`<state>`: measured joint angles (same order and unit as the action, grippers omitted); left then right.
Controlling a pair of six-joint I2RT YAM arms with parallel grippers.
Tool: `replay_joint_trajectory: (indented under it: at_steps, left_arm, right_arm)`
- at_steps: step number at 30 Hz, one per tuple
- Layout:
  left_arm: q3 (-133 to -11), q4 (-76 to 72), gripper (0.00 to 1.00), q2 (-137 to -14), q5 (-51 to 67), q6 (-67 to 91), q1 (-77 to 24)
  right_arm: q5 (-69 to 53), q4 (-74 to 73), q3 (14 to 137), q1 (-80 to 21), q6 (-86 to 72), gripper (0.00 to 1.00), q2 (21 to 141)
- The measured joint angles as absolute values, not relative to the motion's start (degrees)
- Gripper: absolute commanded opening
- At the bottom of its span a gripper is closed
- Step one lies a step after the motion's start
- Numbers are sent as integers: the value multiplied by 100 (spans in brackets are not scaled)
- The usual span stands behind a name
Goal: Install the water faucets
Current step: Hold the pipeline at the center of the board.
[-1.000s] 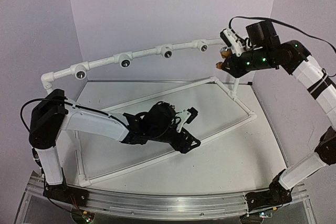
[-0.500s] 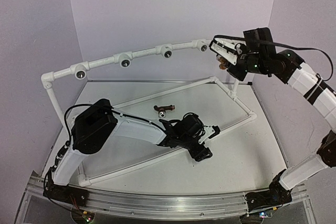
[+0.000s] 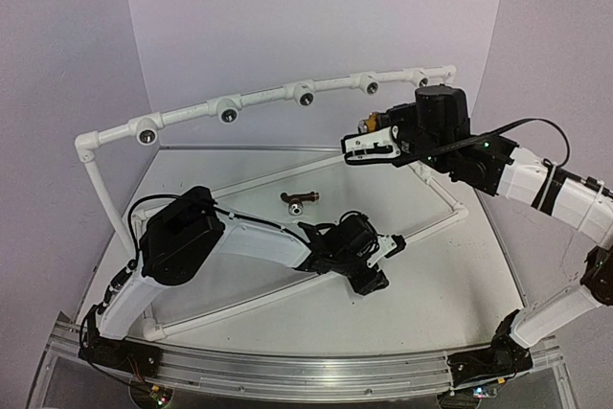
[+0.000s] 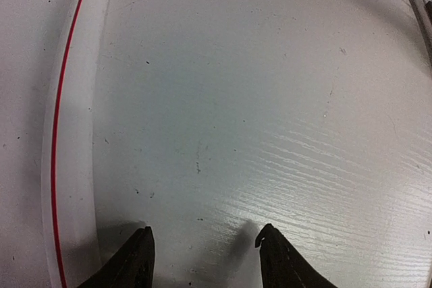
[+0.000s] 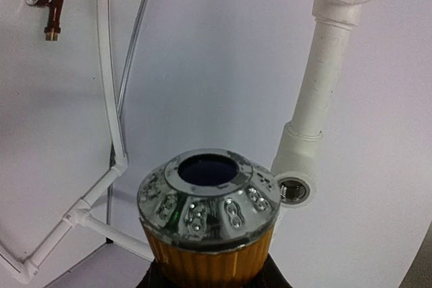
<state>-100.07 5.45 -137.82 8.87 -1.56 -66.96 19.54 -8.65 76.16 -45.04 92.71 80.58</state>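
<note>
- The right gripper (image 3: 357,147) is raised above the far right of the worktop (image 3: 431,275), just in front of the rail (image 3: 263,98).
- It is closed on the yellow faucet (image 5: 209,234), gripping its lower end; the fingers themselves are mostly hidden in the right wrist view.
- The yellow faucet's silvery round end, with a dark blue centre, faces the wrist camera.
- In that view, 1 socket (image 5: 295,190) sits just right of the faucet's silvery end, and a 2nd lies farther along the same pipe.
- In the top view the rail shows 5 sockets along its length.
- The brown faucet (image 3: 300,201) lies on its side on the worktop, inside the pipe frame (image 3: 426,174), with nothing touching it.
- It is well apart from the right gripper and near the left arm.
- The left gripper (image 3: 369,280) is low over the worktop, close to the frame's diagonal pipe.
- Its fingers (image 4: 138,257) are spread apart with only bare worktop between them.
- A white pipe with a red line (image 4: 67,166) runs just to their left.
</note>
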Motion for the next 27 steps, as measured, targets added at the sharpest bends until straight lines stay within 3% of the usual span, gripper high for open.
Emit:
replay_joint_trajectory:
  at_steps: [8, 10, 15, 27]
  left_arm:
    - [-10007, 473, 7, -13816, 774, -135, -6590]
    - [-10006, 449, 0, -13824, 777, -121, -6555]
    - [-10003, 400, 0, -13846, 908, -9, -6478]
    - [-9868, 213, 0, -13834, 1079, 65, -6445]
  right_arm:
    - [1838, 442, 6929, -4359, 10039, 0, 7799]
    - [1780, 688, 6646, -4280, 10106, 0, 7729]
    - [1444, 1383, 6084, -4128, 10479, 0, 7603]
    - [717, 2498, 6047, -3738, 10525, 0, 7603]
